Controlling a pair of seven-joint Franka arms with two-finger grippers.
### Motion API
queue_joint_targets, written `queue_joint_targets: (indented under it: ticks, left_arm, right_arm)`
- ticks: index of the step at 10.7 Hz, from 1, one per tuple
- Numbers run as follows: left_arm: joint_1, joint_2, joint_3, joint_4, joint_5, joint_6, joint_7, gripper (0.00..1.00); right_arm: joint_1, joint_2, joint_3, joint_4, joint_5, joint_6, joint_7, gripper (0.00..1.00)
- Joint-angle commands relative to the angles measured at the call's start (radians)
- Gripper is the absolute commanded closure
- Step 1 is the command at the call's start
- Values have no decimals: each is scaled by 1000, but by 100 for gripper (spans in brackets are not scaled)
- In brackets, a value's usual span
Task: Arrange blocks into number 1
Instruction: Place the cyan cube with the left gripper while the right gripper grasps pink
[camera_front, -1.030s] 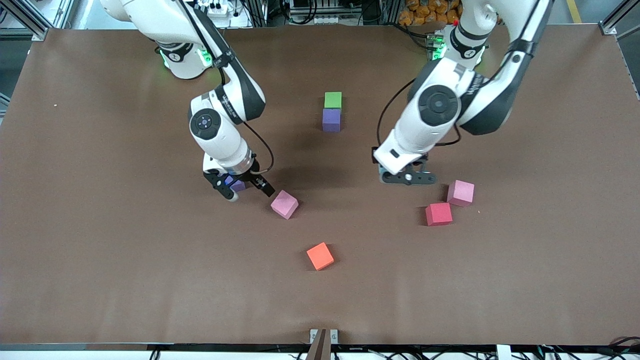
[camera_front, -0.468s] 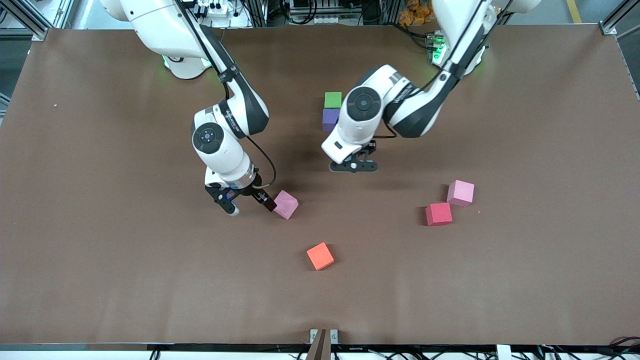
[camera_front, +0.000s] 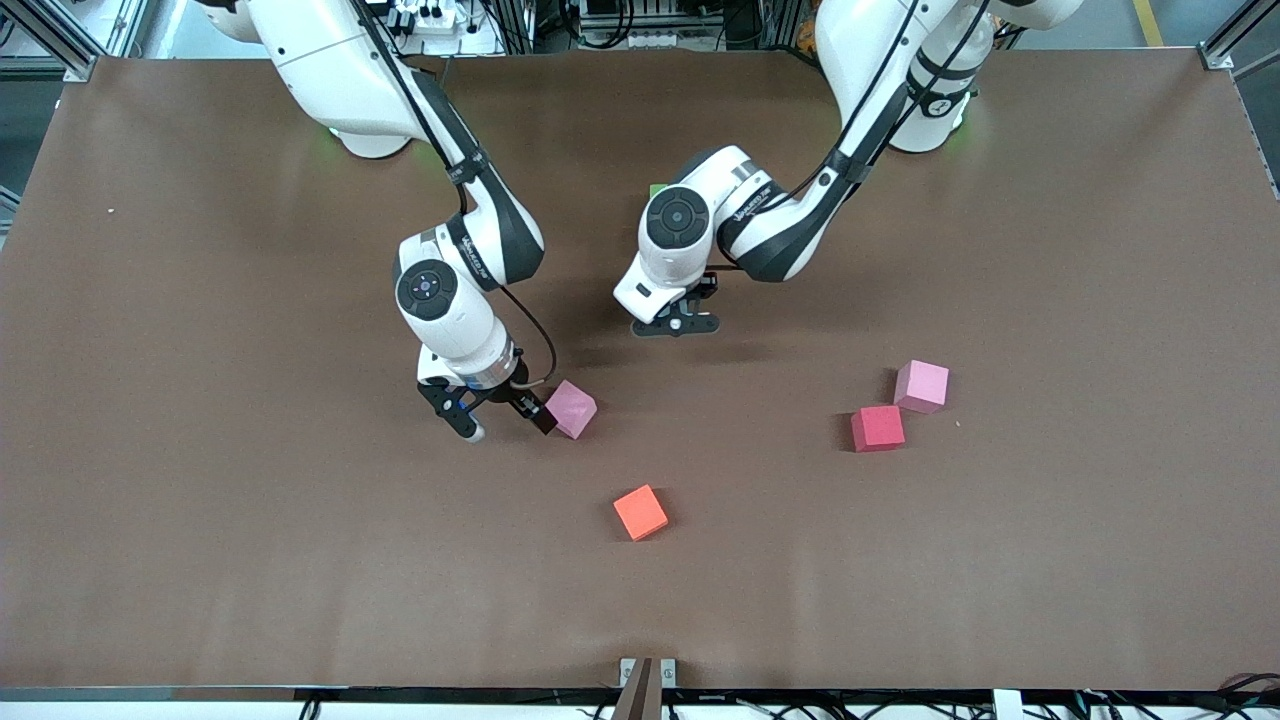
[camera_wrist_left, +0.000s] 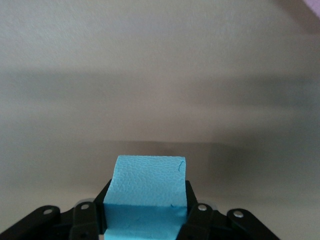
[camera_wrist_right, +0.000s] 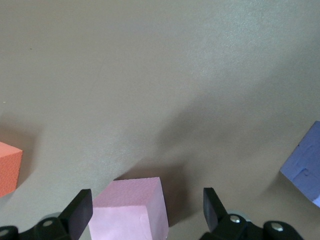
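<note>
The right gripper (camera_front: 505, 413) stands spread above the table, close to the pink block (camera_front: 571, 408). The left gripper (camera_front: 676, 325), above the table (camera_front: 200, 560) near that block, clamps a light blue block (camera_wrist_left: 145, 192).

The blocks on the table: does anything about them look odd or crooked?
Two lie askew: the pink block beside the open right gripper and the orange block sit turned at an angle. The left gripper holds a light blue block with a small surface crease.
</note>
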Motion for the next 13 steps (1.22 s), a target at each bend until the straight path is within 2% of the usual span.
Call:
queue_joint_targets:
  ticks: [1, 6, 13]
  left_arm:
    - [5, -1, -40, -42, 96, 47, -32, 100]
    - [-3, 4, -62, -142, 107, 160, -48, 100]
    - [0, -1, -97, -172, 118, 167, -61, 100]
  right_arm:
    - [0, 34, 7, 34, -4, 24, 10, 2]
    - [20, 89, 7, 104, -4, 33, 10, 2]
    - [35, 109, 7, 120, -4, 33, 9, 2]
